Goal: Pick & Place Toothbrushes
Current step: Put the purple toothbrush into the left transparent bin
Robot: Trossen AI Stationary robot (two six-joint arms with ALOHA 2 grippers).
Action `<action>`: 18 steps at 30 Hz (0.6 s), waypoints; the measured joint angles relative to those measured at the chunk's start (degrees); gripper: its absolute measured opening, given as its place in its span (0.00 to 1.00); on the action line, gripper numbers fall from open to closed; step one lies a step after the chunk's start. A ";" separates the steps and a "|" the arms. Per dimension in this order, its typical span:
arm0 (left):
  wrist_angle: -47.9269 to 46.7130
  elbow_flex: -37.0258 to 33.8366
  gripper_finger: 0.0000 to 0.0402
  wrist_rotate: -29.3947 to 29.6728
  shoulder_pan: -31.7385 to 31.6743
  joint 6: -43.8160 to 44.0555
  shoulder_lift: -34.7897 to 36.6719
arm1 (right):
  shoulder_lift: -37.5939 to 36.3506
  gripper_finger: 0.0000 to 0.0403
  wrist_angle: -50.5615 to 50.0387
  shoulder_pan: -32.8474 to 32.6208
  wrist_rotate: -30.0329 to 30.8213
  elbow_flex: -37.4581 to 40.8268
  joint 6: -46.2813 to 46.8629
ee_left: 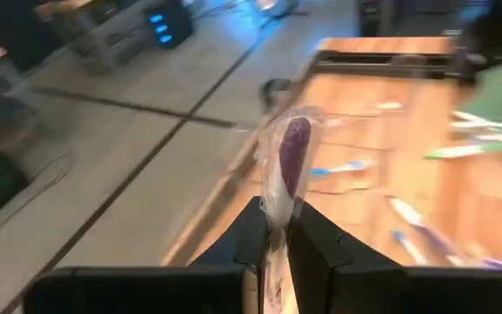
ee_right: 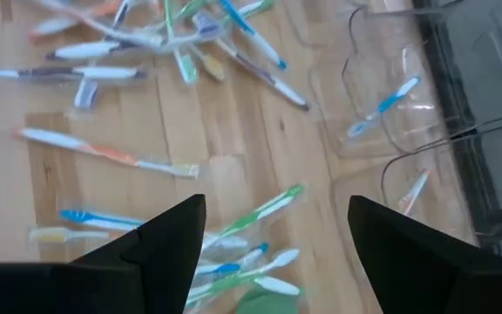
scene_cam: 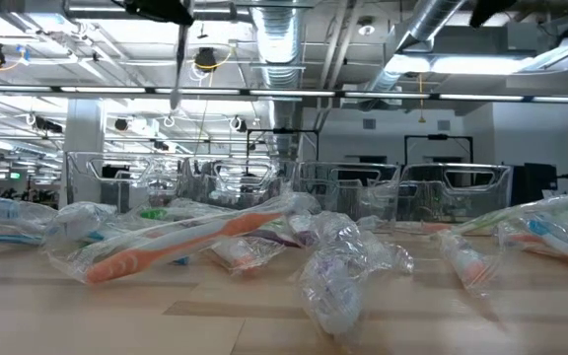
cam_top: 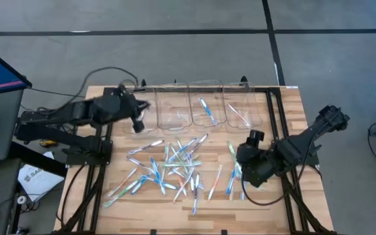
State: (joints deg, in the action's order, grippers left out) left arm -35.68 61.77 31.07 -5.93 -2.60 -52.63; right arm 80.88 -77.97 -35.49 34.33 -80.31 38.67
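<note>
My left gripper pinches a purple toothbrush near the clear bins; next, release inside. Right gripper hovers wide.

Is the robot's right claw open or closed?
Open. The right gripper has its fingers spread wide apart, empty, above the toothbrushes.

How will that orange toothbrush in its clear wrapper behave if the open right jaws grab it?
The orange toothbrush looks stiff and light, so it should lift without sagging. Its crinkly clear wrapper looks slick and loose; the jaws may pinch film and let it slide. Neighbouring toothbrushes touch it and may drag along.
</note>
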 joint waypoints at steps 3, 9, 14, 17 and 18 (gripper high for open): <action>-2.37 1.73 0.05 -5.26 -6.51 0.06 -0.01 | 0.00 0.69 1.69 -1.08 -0.03 2.45 0.22; -7.01 2.01 0.05 -16.49 -20.92 0.51 -2.80 | 0.00 0.69 4.98 -0.74 -1.59 4.69 -0.08; -10.45 1.98 0.05 -25.67 -30.78 1.88 -8.44 | 0.00 0.69 5.88 0.06 -1.85 4.74 -1.42; -10.71 1.98 0.05 -30.79 -34.37 2.88 -12.43 | 0.00 0.69 6.64 0.66 -2.20 4.74 -1.64; -10.89 1.98 0.05 -31.52 -35.41 2.89 -13.78 | 0.00 0.69 6.67 0.81 -2.54 4.74 -1.64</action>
State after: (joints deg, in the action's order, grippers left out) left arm -46.57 63.75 -0.45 -41.34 0.29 -66.41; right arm 80.88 -71.31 -34.68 31.79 -75.57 37.04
